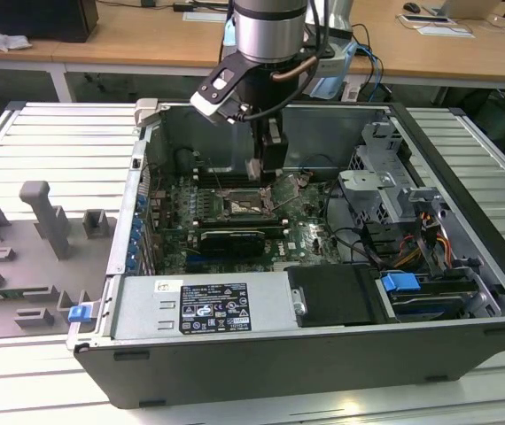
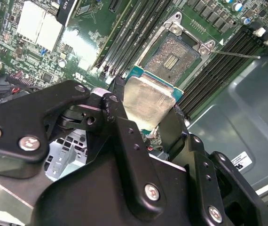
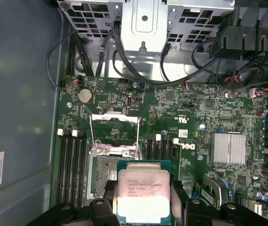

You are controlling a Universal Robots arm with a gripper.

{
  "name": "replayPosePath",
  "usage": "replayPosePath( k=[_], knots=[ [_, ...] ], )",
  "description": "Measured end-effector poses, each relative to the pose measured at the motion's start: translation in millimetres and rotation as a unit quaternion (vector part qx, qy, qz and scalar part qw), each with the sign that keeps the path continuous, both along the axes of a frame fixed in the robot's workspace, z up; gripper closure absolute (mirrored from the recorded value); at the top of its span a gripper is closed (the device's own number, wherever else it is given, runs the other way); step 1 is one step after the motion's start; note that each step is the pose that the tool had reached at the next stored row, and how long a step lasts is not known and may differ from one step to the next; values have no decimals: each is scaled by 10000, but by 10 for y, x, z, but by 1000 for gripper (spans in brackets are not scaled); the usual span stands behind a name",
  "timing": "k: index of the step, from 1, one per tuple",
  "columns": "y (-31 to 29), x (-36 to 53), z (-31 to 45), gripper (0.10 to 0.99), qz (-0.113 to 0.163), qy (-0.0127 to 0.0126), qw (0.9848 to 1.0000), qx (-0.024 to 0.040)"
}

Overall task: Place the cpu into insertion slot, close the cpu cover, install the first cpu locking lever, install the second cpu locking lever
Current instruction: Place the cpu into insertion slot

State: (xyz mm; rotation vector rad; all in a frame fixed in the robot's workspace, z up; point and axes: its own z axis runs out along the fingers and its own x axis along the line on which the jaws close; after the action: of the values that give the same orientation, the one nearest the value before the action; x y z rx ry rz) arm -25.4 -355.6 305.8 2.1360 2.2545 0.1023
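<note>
hovering above the motherboard (image 3: pixel 190 108), the gripper (image 2: pixel 148 106) clamps the cpu (image 2: pixel 145 94) by its edges. the insertion slot (image 2: pixel 174 54) sits bare and the cpu cover (image 3: pixel 115 134) open; nothing seated or locked yet.

The exterior view looks steeply down into the open dark-grey computer case (image 1: pixel 323 372) from outside it. The first wrist view faces straight down at the green motherboard (image 3: pixel 185 108), the second slantwise; both, close in, share the pale silvery square cpu (image 3: pixel 143 193) (image 2: pixel 145 101) and silver-rimmed insertion slot (image 3: pixel 103 176) (image 2: pixel 174 54).
</note>
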Motion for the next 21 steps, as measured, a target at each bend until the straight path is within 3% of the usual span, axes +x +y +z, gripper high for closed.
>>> replayPosePath(
  k=[21],
  knots=[
    [0,-2,-131,549,-105,16,9999,0]
  ],
)
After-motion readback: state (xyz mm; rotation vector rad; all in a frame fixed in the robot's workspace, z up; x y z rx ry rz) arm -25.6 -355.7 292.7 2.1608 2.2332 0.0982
